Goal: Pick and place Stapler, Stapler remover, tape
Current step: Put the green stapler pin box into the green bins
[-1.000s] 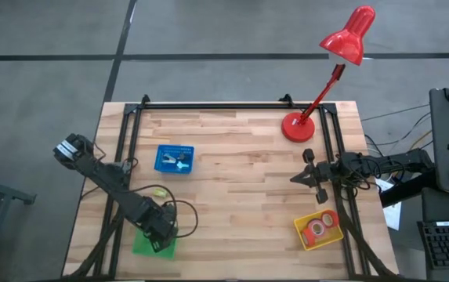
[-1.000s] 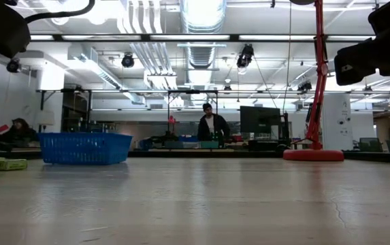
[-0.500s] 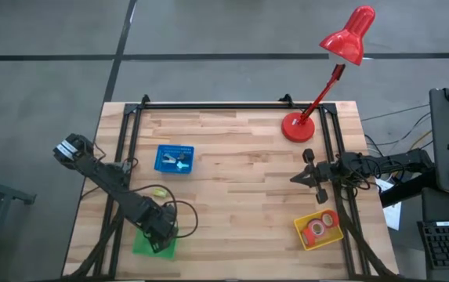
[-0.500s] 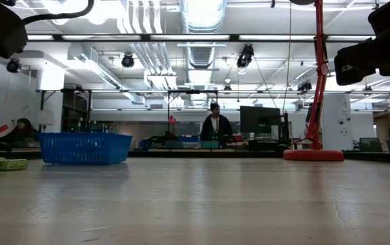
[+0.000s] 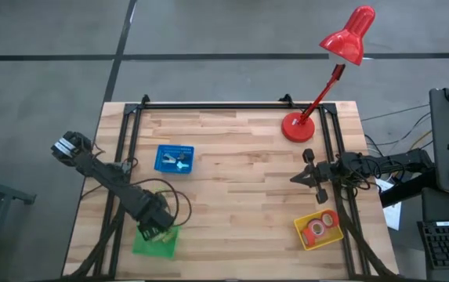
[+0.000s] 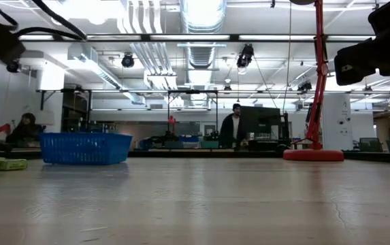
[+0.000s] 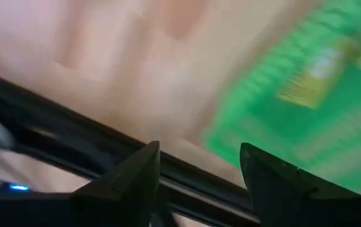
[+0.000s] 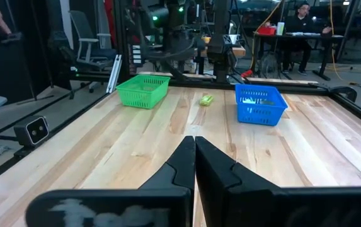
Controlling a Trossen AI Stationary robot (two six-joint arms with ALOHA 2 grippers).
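Tape rolls (image 5: 318, 227), two red rings lying flat with no long axis to speak of, sit in the yellow basket (image 5: 301, 229) at the tabletop's (image 5: 240, 196) near right corner. A red lamp (image 5: 297, 126) stands at the far right. The green basket (image 5: 153, 244) lies at the near left edge, the blue basket (image 5: 174, 158) farther back. Over the green basket hangs the left end effector (image 5: 153, 232), fingers spread, holding nothing. The right end effector (image 5: 296, 178) waits at the right side, clenched and empty. A small yellow-green object (image 5: 158, 191) lies between the blue and green baskets.
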